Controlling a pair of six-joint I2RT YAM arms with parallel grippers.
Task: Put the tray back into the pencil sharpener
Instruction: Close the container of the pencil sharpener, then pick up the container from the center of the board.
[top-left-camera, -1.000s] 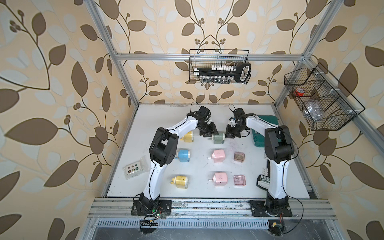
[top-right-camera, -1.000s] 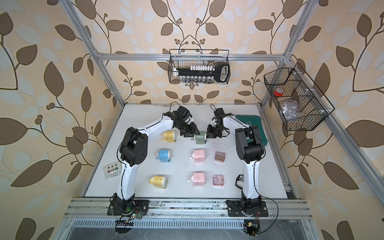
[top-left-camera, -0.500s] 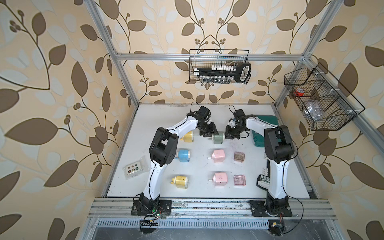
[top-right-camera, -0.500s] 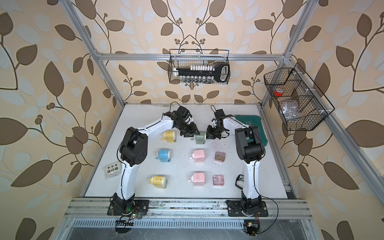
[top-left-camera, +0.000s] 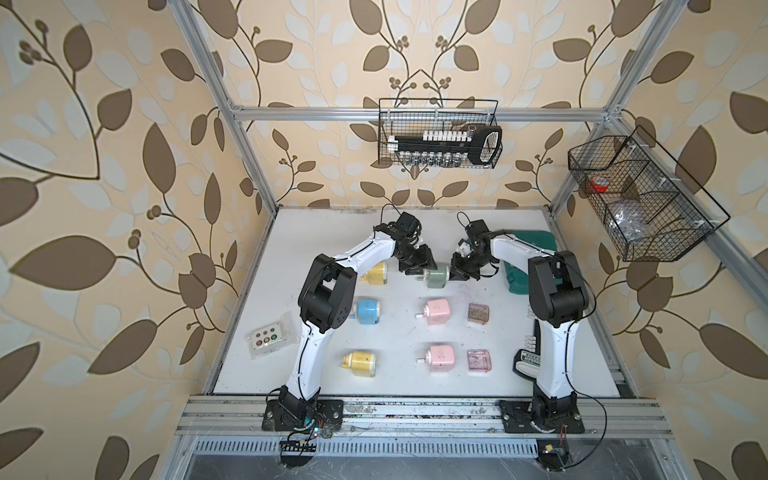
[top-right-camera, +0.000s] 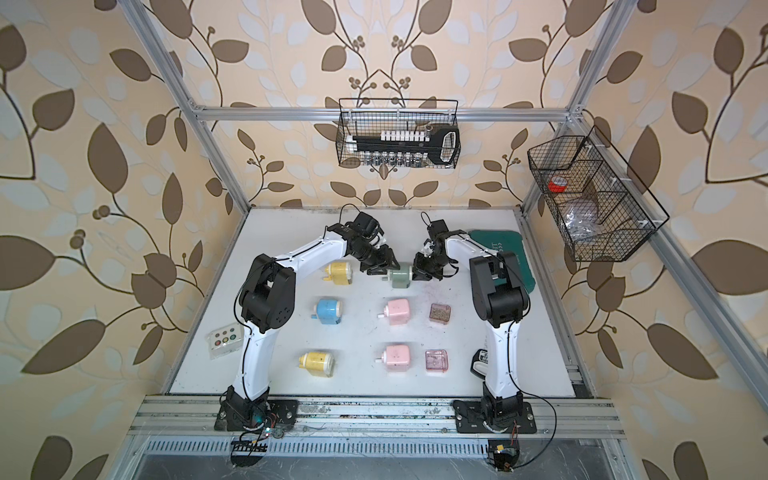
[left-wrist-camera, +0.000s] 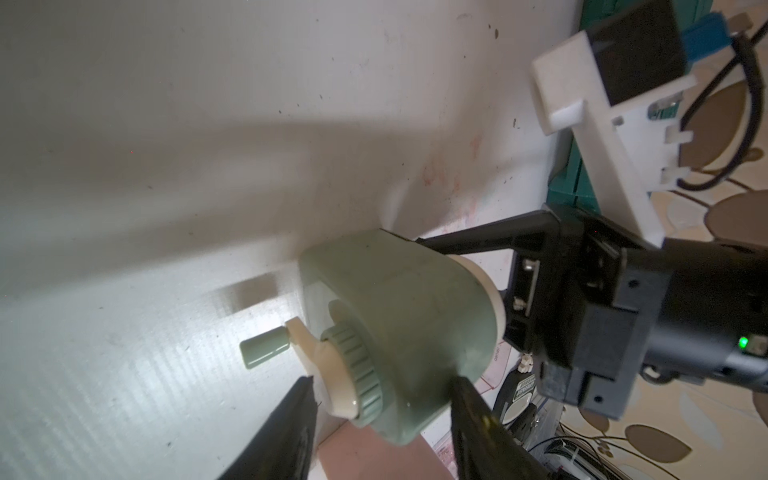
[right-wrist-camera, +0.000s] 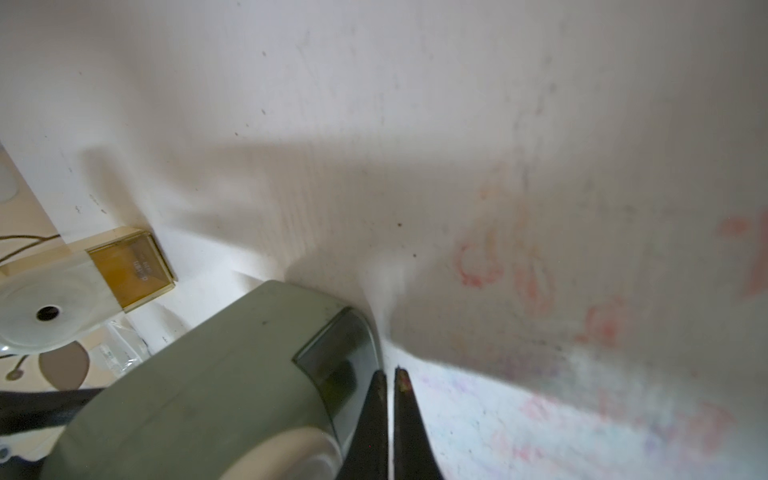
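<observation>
We're at the far end of the counter (top-left-camera: 399, 332), and both arms meet over the green pencil sharpener (top-left-camera: 436, 277). It lies on its side between them, crank handle (left-wrist-camera: 264, 351) pointing towards the left arm.

The left tool (left-wrist-camera: 382, 386) sits over the crank end with its fingers (left-wrist-camera: 473, 419) spread to either side of the green body. One tip is against the shell and the other is right at the cream disc. We cannot tell whether they are really pinching it or just bracketing it.

On the other side, the right tool (right-wrist-camera: 390, 374) has its fingers pressed together into a single point. That point sits just beside the dark tray (right-wrist-camera: 336, 365), and we can't tell whether it touches.

The tray itself is seated in the sharpener's body, its dark face flush with the green shell.

A yellow sharpener (top-left-camera: 376, 273) with an amber tray lies just beyond, on the left arm's side. Nearer the arm bases, two loose trays (top-left-camera: 478, 313) rest beside the pink sharpeners (top-left-camera: 436, 311).
</observation>
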